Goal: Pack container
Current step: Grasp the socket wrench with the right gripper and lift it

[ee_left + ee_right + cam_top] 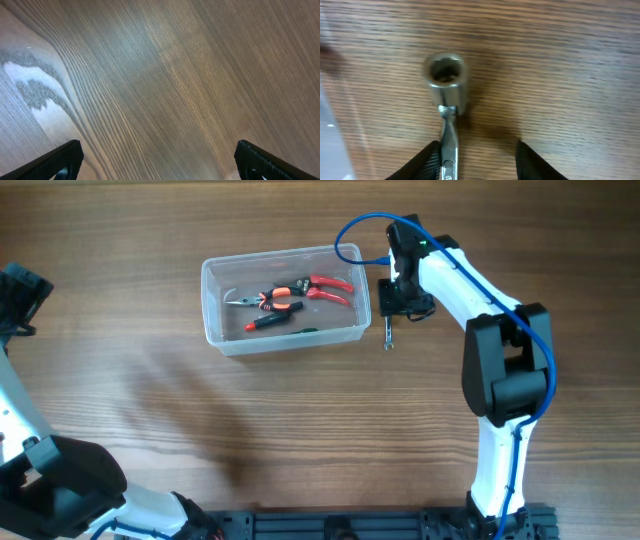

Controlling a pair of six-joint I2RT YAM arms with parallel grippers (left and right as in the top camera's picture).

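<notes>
Overhead: the right pincer (392,313) hangs just beside one short end of the container (213,300), a clear tub on the wooden table (120,410). A slim metal socket tool (388,335) sticks out from under the pincer's tips and lies on the wood just outside the tub wall. Inside the tub, nearest this pincer, are red-handled shears (332,287). Further in lie orange-and-black pliers (272,301) and a red-and-black screwdriver (264,324), with a small dark green item (306,330) against the long wall beside it. The left pincer (20,290) is high over the table's left edge, well apart from the tub.

Left wrist: the left pincer (159,150) is spread wide. Its two dark tips sit at the lower corners and only bare wood grain lies between them.

Right wrist: the right pincer (477,146) stands parted. The socket tool's (445,76) round open end lies ahead of the tips. Its shaft runs back close along one finger (422,160), with bare wood between it and the other, so nothing is clamped. The container's clear wall (329,122) shows blurred at that same side.
</notes>
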